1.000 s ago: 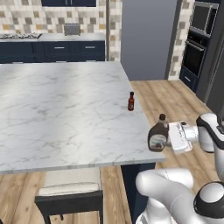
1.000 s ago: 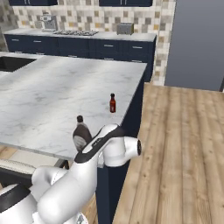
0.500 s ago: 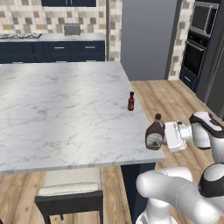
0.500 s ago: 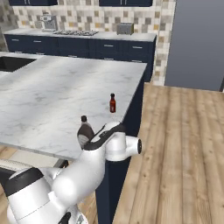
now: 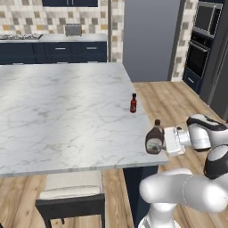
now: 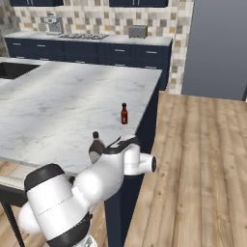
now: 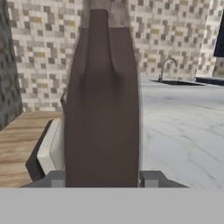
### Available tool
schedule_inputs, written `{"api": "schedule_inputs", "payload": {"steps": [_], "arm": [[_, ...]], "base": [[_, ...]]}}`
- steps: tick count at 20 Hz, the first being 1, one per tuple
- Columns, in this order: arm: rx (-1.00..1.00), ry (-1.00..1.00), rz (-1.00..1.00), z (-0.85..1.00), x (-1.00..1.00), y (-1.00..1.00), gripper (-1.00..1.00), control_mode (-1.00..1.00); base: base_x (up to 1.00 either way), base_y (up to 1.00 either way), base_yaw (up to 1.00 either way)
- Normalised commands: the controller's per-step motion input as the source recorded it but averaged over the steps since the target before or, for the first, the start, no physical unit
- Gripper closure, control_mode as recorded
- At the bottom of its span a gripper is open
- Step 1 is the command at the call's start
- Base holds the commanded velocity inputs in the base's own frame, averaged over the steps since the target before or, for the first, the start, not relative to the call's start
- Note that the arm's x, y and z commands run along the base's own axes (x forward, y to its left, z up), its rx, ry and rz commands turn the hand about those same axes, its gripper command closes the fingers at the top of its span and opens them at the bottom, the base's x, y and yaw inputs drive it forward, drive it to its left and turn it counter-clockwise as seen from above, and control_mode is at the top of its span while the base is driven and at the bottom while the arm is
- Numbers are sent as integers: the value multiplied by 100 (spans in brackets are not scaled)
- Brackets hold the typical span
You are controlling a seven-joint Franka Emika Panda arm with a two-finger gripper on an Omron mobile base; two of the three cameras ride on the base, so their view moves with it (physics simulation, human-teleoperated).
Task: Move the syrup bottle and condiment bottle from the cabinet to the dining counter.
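Now carried in over the worktop [image 5: 67, 116] corner near the condiment bottle [image 5: 133, 103], syrup bottle [image 5: 154, 138] clamped between fingers [image 7: 150, 178]; only lowering and release left.

The syrup bottle [image 7: 103, 109] stands upright between the fingers [image 7: 151, 178], marble dining counter [image 7: 179, 131] beyond.

Tiled wall [image 5: 26, 18], wood floor [image 6: 202, 159] — navy drawers [image 6: 96, 53], wall oven [image 5: 201, 31].

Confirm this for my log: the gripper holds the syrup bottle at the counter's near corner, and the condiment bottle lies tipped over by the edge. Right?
Not quite. The condiment bottle stands upright, as the left base view shows. The gripper does hold the syrup bottle at the dining counter corner.
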Motion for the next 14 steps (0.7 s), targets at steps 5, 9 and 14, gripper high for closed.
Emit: {"api": "schedule_inputs", "payload": {"steps": [5,9,14], "arm": [[0,0,0,-28,21,-5,100,-100],[0,0,0,-29,22,-2,100,-100],[0,0,0,-20,24,0,100,-100]], "base": [[0,0,0],[0,0,0],[0,0,0]]}}
